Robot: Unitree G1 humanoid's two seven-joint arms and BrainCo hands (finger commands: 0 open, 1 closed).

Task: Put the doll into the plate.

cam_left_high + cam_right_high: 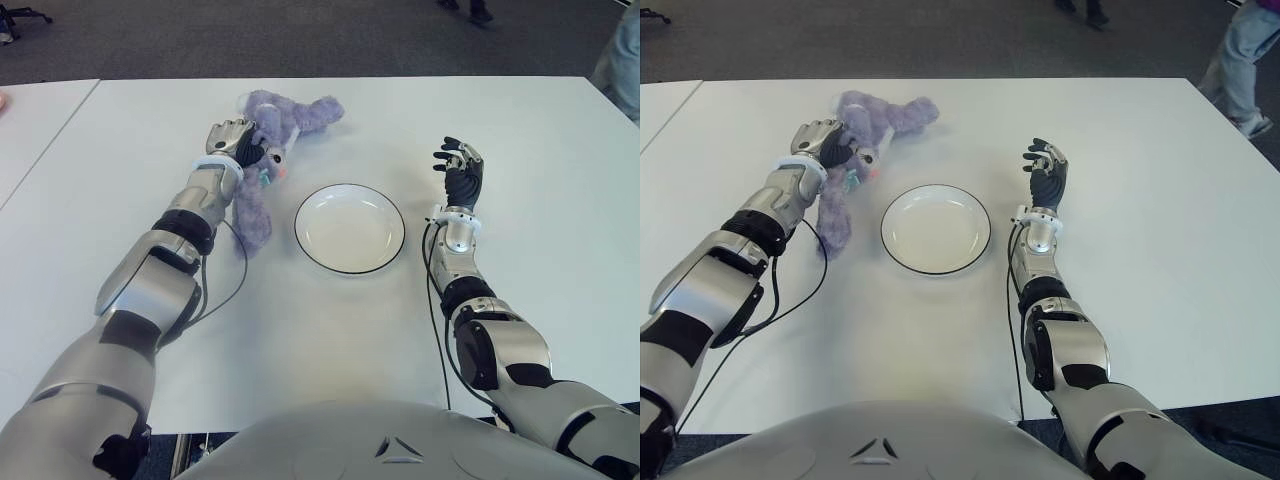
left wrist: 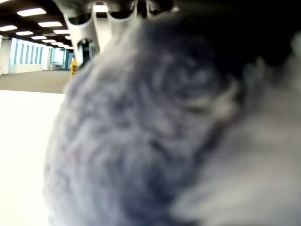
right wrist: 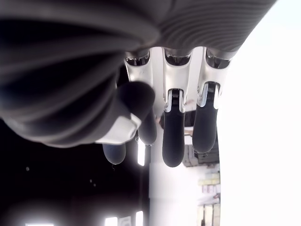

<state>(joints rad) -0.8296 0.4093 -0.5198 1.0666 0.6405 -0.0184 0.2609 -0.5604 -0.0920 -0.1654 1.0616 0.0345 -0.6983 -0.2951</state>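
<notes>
Reaching into the upper left of the eye views, my left hand point(image 1: 232, 138) sits on the purple doll point(image 1: 262, 170), fingers curled into its fur; whether I grip it firmly I cannot tell, though the wrist view is filled with fur. The doll lies on the white table point(image 1: 520, 130), just left of the plate point(image 1: 350, 228), not in it. The plate holds nothing, so I judge the lift and the carry across remain. My right hand point(image 1: 460, 170) shows right of the plate, fingers loosely spread, holding nothing.
</notes>
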